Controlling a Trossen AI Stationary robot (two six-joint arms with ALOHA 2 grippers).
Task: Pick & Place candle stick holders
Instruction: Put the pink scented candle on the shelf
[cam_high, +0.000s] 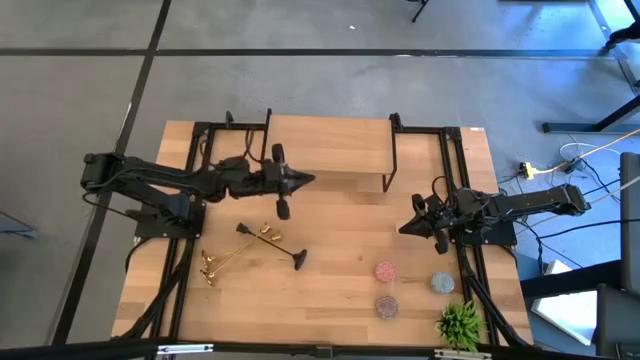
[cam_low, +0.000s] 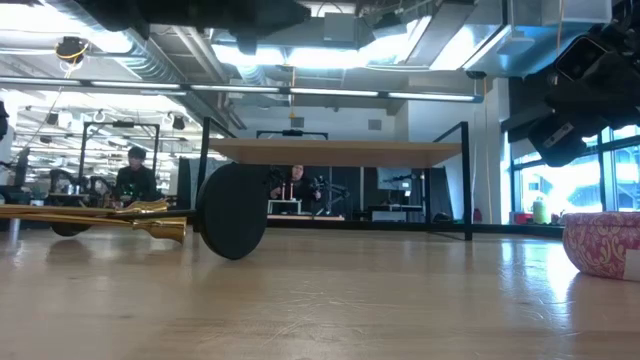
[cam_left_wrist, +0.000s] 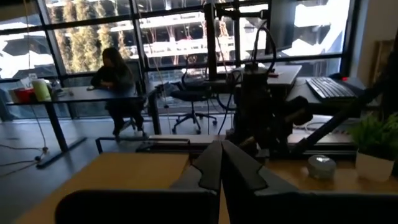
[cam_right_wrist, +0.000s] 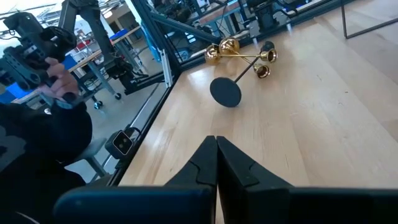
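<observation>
Your left pincer (cam_high: 308, 180) sits with its tips pressed together and nothing between them, raised over the counter (cam_high: 340, 270) just in front of the raised wooden shelf (cam_high: 330, 145). Your right pincer (cam_high: 405, 228) is likewise closed on nothing, waiting near the counter's right side.

All 3 candle stick holders lie toppled on the counter, below and slightly to the left of your left pincer as seen from above, and well apart from your right pincer. The black candle stick holder (cam_high: 270, 243) lies with its round base (cam_high: 299, 260) pointing toward your right pincer. The 2 gold candle stick holders (cam_high: 225, 262) lie crossing the black one near its cup end, their bases at the side farther from your right pincer. From the right wrist camera you see the black base (cam_right_wrist: 225, 92) nearest, with the gold pieces (cam_right_wrist: 239, 55) beyond it.

On the counter's right, near your right pincer, stand 3 small round dishes (cam_high: 386, 271) and a small green plant (cam_high: 460, 322). People sit at desks in the room behind.
</observation>
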